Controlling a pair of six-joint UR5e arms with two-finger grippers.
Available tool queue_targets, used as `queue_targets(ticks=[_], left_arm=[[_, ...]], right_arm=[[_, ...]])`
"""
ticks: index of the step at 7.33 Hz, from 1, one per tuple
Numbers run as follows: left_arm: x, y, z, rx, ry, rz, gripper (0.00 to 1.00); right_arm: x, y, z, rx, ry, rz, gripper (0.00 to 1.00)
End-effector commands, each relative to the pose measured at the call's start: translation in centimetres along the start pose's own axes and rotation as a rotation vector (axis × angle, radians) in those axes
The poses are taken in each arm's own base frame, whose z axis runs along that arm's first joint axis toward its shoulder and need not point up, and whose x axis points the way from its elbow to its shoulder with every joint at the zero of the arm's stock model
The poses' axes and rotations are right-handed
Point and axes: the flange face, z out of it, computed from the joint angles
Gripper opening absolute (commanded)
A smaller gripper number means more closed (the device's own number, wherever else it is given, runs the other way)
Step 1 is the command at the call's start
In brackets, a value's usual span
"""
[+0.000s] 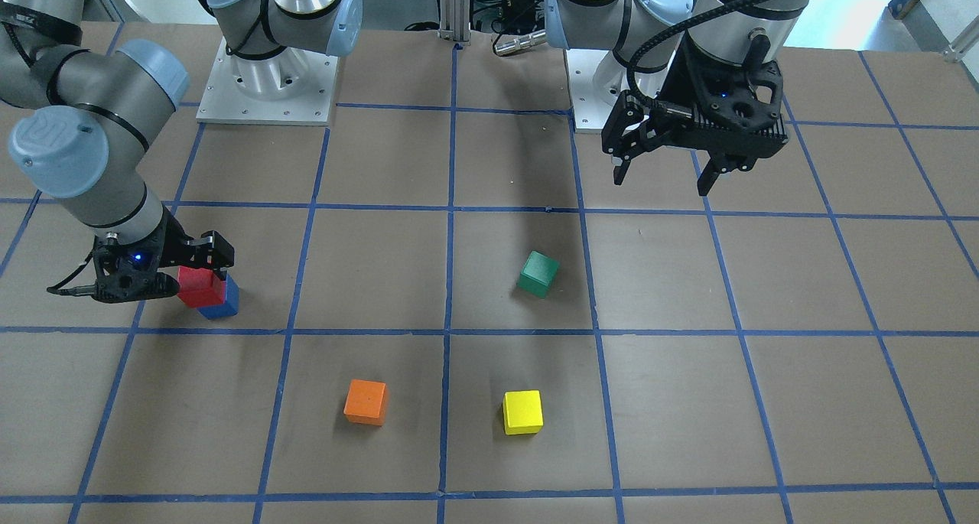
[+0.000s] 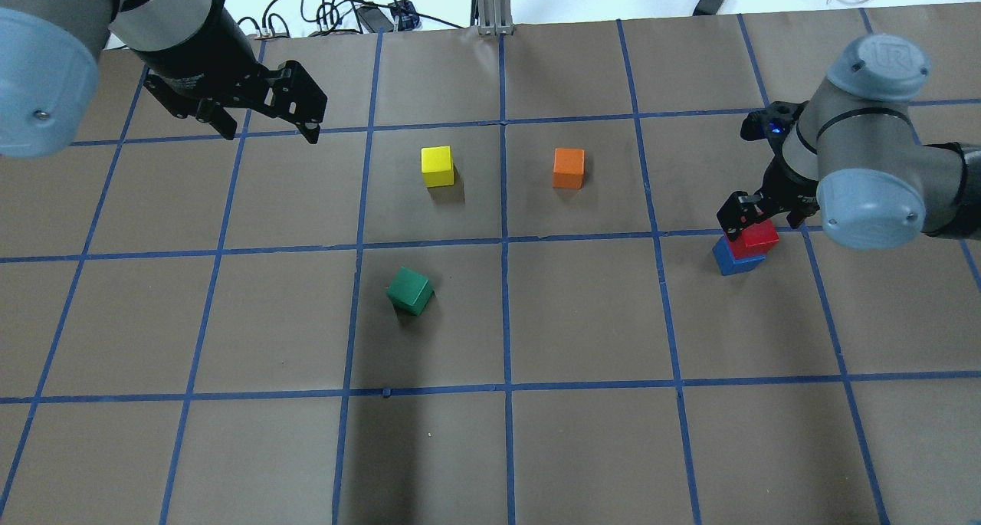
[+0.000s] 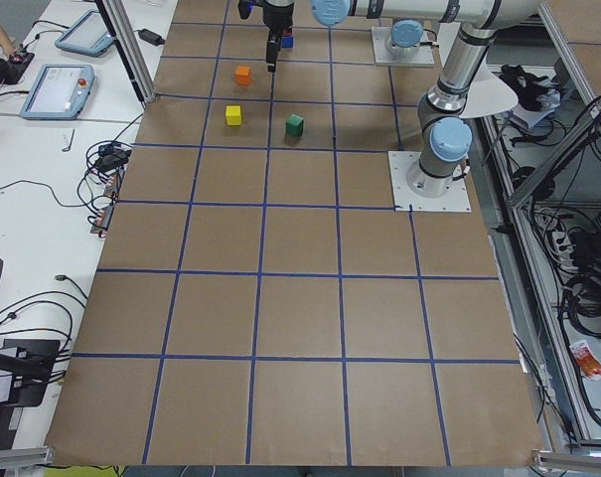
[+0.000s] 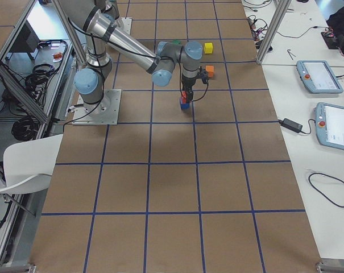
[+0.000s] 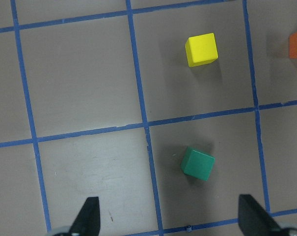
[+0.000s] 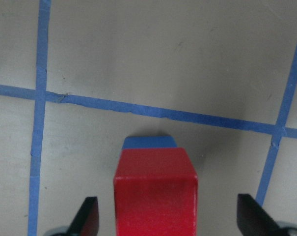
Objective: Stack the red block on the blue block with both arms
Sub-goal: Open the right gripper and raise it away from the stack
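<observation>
- Nearest the front camera, the orange cube [image 1: 365,401] and the yellow cube [image 1: 523,411] sit apart.
- Farther back, the red block [image 2: 755,237] rests on the blue block [image 2: 736,263]. The right gripper [image 6: 169,219] straddles the red block, fingers spread wide and clear of both its sides.
- Farthest, the left gripper [image 1: 661,185] hangs wide open and holds nothing.

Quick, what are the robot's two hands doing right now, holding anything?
Left end effector: open, empty.
Right end effector: open around the red block, which sits on the blue block; not gripping it.
</observation>
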Motion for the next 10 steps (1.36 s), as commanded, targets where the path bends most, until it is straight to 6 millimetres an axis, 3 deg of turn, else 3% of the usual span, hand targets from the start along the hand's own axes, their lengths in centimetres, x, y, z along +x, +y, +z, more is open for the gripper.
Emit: queue_targets(ticks=[1,3,4,6,7,10], left_arm=[[-0.1,0.0,0.0,0.000,0.000,-0.001,1.00],[-0.1,0.0,0.0,0.000,0.000,-0.001,1.00],[-0.1,-0.1,0.0,0.000,0.000,-0.001,1.00],[-0.2,-0.1,0.0,0.000,0.000,-0.003,1.00],[-0.2,-0.1,-0.2,0.004,-0.001,-0.003,1.00],[-0.2,-0.3,-0.5,0.010,-0.005,-0.003,1.00]], right_arm=[[-0.1,0.5,-5.9,-0.020,-0.009,0.019,1.00],[-1.9,3.5,-11.3,-0.045,-0.026,0.037,1.00],[-3.2,4.8,-12.9,-0.043,-0.026,0.072,1.00],[-9.3,4.0,-15.7,-0.026,0.001,0.065,1.00],[-11.2,3.5,-17.4,-0.020,0.004,0.150,1.00],[-11.3,3.4,-19.6,-0.007,0.006,0.170,1.00]])
